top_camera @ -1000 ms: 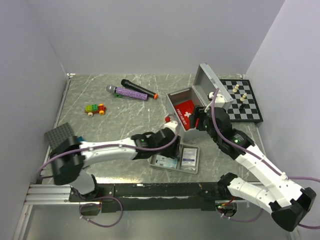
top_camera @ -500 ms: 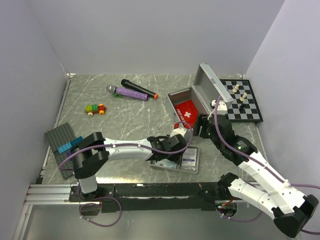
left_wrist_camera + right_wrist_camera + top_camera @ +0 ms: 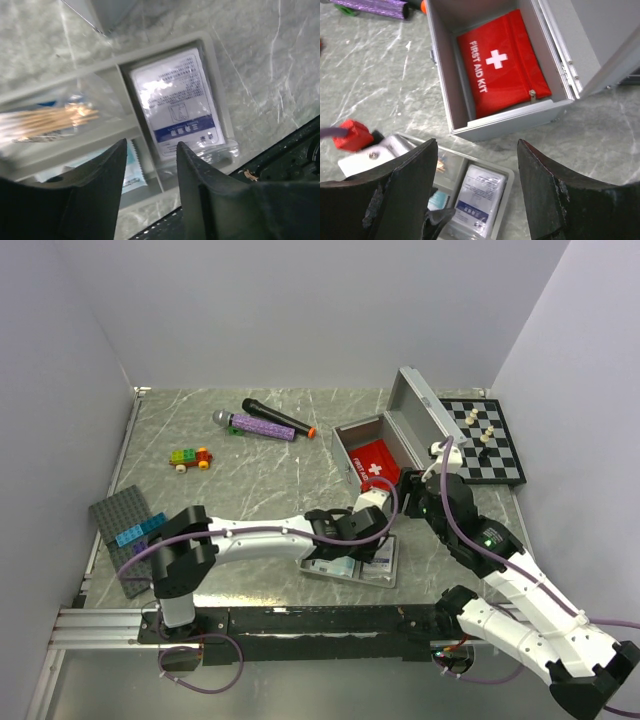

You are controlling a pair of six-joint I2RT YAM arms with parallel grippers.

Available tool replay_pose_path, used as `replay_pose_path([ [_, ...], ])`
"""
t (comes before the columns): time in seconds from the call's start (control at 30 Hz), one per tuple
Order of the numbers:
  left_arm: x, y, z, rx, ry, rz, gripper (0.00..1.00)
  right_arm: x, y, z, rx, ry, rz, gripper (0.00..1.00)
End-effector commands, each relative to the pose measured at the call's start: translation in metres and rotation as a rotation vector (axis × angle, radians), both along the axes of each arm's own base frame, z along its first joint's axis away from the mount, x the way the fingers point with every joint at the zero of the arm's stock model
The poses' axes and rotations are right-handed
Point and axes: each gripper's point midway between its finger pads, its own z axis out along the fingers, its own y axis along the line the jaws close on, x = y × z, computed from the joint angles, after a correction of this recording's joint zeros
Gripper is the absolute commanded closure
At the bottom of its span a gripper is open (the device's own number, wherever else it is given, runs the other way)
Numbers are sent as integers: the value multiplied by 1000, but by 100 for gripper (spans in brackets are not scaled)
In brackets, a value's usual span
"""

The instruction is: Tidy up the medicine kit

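Observation:
The silver-grey metal case (image 3: pixel 347 440) stands open at the back right, its lid (image 3: pixel 425 412) raised. The red white-cross pouch (image 3: pixel 377 461) lies inside it and also shows in the right wrist view (image 3: pixel 500 60). The grey divided tray (image 3: pixel 392 575) lies on the table in front of the case. It holds a white packet with a blue band (image 3: pixel 180 100), a packet of swabs (image 3: pixel 50 117) and a blue packet (image 3: pixel 132 172). My left gripper (image 3: pixel 150 145) is open and empty, low over the tray. My right gripper (image 3: pixel 477 145) is open and empty, above the gap between the case (image 3: pixel 520 117) and the tray (image 3: pixel 507 177).
A chessboard (image 3: pixel 495 445) with several pieces lies right of the case. A black microphone (image 3: pixel 275 417), a purple one (image 3: pixel 258 427) and a toy car (image 3: pixel 190 457) lie at the back left. A dark grey studded plate (image 3: pixel 115 515) lies at the left edge. Walls close in on three sides.
My right gripper has moved slightly toward the near side. My left gripper has moved right, over the tray.

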Motion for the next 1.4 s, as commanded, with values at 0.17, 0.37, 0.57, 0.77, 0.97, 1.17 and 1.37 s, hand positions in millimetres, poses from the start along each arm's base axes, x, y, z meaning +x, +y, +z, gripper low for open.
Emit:
replay_pose_path([
  [0.17, -13, 1, -32, 75, 54, 47, 58, -5, 3, 5, 44, -17, 14, 28],
  [0.37, -14, 3, -52, 116, 63, 24, 64, -8, 1, 8, 55, -24, 8, 28],
  [0.57, -14, 5, -63, 130, 59, 17, 88, -10, -4, 15, 56, -40, 0, 28],
  [0.77, -11, 17, -35, 81, -4, 4, 99, -10, -4, 19, 54, -46, -1, 28],
  [0.97, -13, 52, -8, 99, -60, -8, 99, -5, -4, 25, 47, -56, -7, 28],
  [1.17, -8, 94, 45, 81, -171, 6, 99, 0, -1, 31, 52, -72, -11, 28],
  [1.37, 11, 113, 111, 70, -375, -43, 99, 0, 1, 23, 52, -62, -5, 28],
])
